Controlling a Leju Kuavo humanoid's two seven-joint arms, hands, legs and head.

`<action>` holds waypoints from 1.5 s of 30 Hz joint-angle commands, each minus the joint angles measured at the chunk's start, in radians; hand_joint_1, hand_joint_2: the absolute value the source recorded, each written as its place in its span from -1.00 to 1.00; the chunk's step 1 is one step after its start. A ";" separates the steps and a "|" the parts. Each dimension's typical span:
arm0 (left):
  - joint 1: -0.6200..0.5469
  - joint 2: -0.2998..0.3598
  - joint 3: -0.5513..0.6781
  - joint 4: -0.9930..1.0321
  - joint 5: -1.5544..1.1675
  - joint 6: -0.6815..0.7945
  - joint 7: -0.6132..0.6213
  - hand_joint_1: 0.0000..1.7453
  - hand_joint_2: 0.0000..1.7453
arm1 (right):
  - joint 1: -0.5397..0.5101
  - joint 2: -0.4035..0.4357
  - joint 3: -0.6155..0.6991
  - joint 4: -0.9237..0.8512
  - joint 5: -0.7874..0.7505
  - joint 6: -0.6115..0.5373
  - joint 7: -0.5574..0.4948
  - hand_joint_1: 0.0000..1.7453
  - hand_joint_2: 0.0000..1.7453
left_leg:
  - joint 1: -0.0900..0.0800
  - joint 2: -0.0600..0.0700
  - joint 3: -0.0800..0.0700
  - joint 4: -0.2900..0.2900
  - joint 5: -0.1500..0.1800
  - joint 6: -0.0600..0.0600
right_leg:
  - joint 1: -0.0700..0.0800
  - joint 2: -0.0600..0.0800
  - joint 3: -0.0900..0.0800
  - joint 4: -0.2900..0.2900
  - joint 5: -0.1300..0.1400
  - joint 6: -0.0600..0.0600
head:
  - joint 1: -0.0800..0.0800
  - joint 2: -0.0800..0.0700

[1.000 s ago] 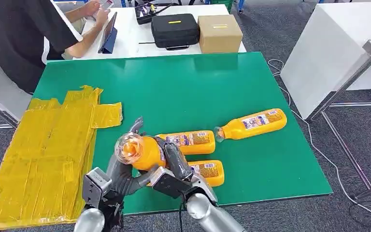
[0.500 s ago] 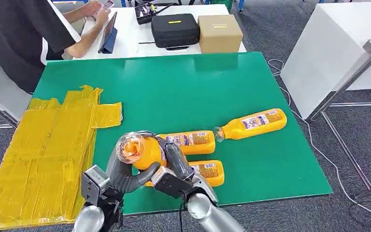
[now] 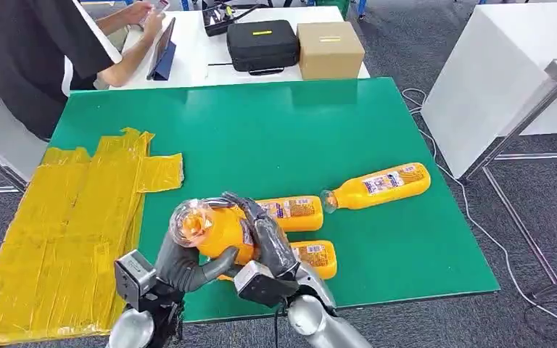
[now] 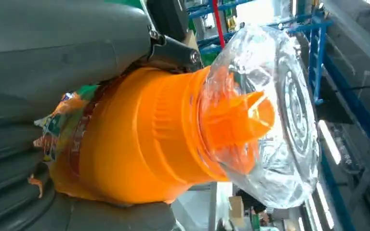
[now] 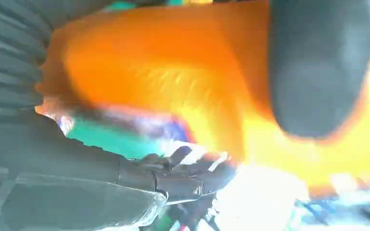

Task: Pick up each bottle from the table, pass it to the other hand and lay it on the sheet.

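Observation:
An orange bottle (image 3: 221,230) with a clear cap (image 3: 191,220) is held tilted above the table's front edge, cap toward the yellow sheet (image 3: 58,217). My left hand (image 3: 183,262) wraps it from below and behind. My right hand (image 3: 270,245) is letting go of its body on the other side. Close up, the left wrist view has the bottle (image 4: 139,139) and its cap (image 4: 274,115) in my left hand (image 4: 53,53). In the right wrist view the blurred bottle (image 5: 173,62) lies in my right hand (image 5: 53,159). Three more bottles lie on the green table (image 3: 290,130): one (image 3: 296,212), one (image 3: 318,257), one (image 3: 381,185).
A person (image 3: 36,51) stands at the far left by a white table holding a black case (image 3: 262,45) and a cardboard box (image 3: 330,49). Another white table (image 3: 493,80) stands to the right. Cables run along the floor.
My left hand's fingers have curled round the bottle, which has risen slightly. My right hand is letting go of it.

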 commanded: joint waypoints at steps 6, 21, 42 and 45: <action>0.107 0.034 0.192 -0.130 0.019 0.001 -0.041 1.00 1.00 | 0.070 -0.146 0.009 -0.265 0.094 -0.036 0.011 -1.00 1.00 | 0.000 -0.002 0.003 -0.001 -0.001 -0.002 | -0.001 0.002 0.002 -0.001 -0.001 0.000 | 0.000 0.000; 0.220 0.015 0.375 -0.254 -0.291 0.409 -0.154 1.00 1.00 | 0.237 -0.263 -0.104 -0.405 0.140 -0.208 -0.010 -1.00 1.00 | 0.000 -0.002 0.002 -0.001 -0.001 -0.002 | -0.001 0.002 0.002 -0.001 -0.001 0.000 | 0.000 0.000; 0.057 0.136 0.254 0.023 -1.518 0.612 0.347 1.00 1.00 | 0.344 -0.291 -0.172 -0.472 0.298 -0.306 0.097 -1.00 1.00 | -0.001 -0.002 0.002 -0.002 0.000 -0.003 | -0.002 0.002 0.001 -0.002 0.000 -0.001 | 0.000 0.000; -0.018 0.275 0.103 0.078 -1.518 0.539 0.537 1.00 1.00 | 0.326 -0.282 -0.164 -0.455 0.289 -0.284 0.091 -1.00 1.00 | -0.001 -0.004 0.004 -0.002 0.000 -0.002 | -0.002 0.000 0.003 -0.002 -0.001 0.000 | 0.000 0.000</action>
